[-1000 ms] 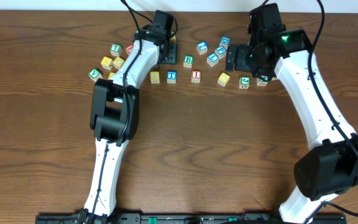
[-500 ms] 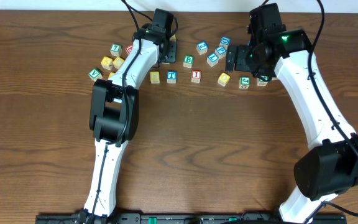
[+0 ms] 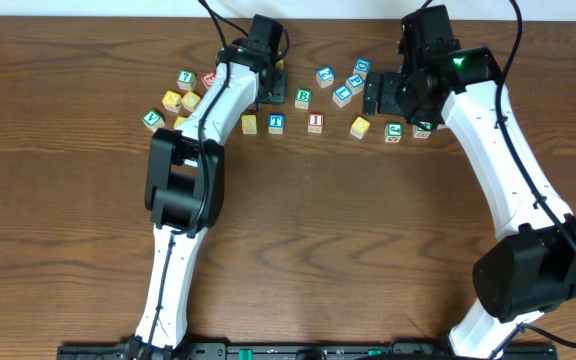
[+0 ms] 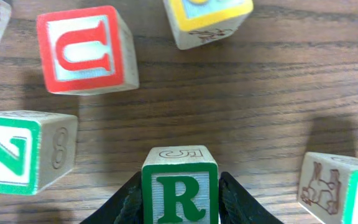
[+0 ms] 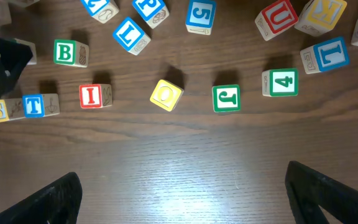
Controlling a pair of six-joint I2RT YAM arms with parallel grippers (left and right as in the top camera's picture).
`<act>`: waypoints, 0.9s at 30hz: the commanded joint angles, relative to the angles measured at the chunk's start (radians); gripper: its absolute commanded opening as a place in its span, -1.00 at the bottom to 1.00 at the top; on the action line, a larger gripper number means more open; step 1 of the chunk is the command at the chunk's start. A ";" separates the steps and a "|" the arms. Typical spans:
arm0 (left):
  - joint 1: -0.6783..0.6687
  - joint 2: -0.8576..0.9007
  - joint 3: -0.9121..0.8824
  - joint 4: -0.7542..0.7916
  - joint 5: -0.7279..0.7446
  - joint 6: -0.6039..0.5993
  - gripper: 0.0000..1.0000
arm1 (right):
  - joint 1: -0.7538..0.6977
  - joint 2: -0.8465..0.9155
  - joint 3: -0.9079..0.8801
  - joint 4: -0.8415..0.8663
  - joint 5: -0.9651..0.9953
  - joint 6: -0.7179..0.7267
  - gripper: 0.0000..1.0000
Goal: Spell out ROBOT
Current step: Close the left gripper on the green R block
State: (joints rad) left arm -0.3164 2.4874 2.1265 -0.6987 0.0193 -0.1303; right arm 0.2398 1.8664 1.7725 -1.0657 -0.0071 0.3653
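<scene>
In the left wrist view the green-lettered R cube [image 4: 180,190] stands upright on the wood, and my left gripper [image 4: 180,198] is shut on it, with a black finger pressed against each side. From overhead that gripper [image 3: 267,82] covers the R. The green B cube [image 3: 303,97], the blue T cube [image 3: 276,122] and a yellow cube showing O [image 3: 360,127] lie apart across the back of the table. My right gripper [image 5: 185,186] hangs open above bare wood, in front of the yellow O cube [image 5: 166,95], B cube [image 5: 68,53] and T cube [image 5: 35,105].
A red U cube [image 4: 86,50], a green N cube [image 4: 17,152] and a yellow-topped cube [image 4: 207,18] surround the R. A red I cube [image 3: 315,122], a green J cube [image 3: 394,131] and several blue-lettered cubes [image 3: 343,85] lie between the arms. More cubes [image 3: 173,100] cluster at the left.
The left jaws have closed in onto the R cube. Neither arm has visibly shifted, and the right gripper stays wide open.
</scene>
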 commanded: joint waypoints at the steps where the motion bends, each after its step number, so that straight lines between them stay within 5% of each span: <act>1: -0.011 -0.038 0.023 -0.003 -0.013 0.002 -0.30 | 0.007 0.010 0.006 -0.002 0.005 0.008 0.99; 27: -0.010 -0.153 0.023 -0.005 -0.013 0.002 -0.42 | 0.007 0.010 0.006 -0.002 0.005 0.008 0.99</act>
State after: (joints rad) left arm -0.3252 2.4241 2.1265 -0.7002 0.0189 -0.1303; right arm 0.2398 1.8664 1.7725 -1.0657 -0.0074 0.3653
